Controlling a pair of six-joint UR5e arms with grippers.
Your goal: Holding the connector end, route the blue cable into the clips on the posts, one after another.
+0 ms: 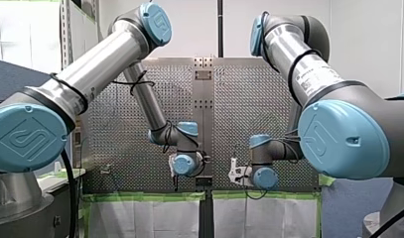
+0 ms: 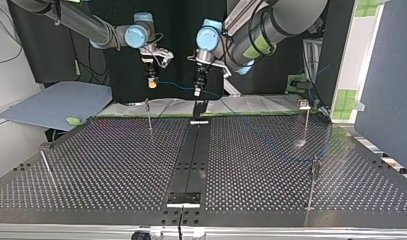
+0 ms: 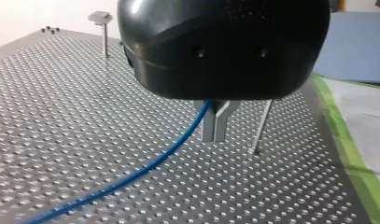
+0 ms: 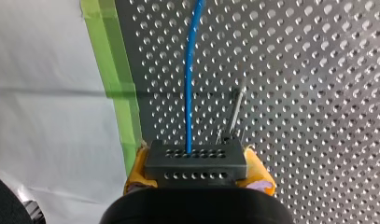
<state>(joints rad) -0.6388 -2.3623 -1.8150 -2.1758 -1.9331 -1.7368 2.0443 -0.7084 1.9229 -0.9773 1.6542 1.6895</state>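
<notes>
The blue cable [image 3: 145,166] runs out of view.

This is a robotics lab. Two silver-grey industrial robot arms with pale blue joint caps [image 1: 90,74] reach over a wide perforated metal bench [image 2: 116,165] set with thin upright metal posts [image 2: 149,114]. Bright green tape [image 1: 150,197] edges white sheeting [image 1: 140,218] beside the bench, and a dark blue partition panel [image 2: 386,75] stands close by.
</notes>
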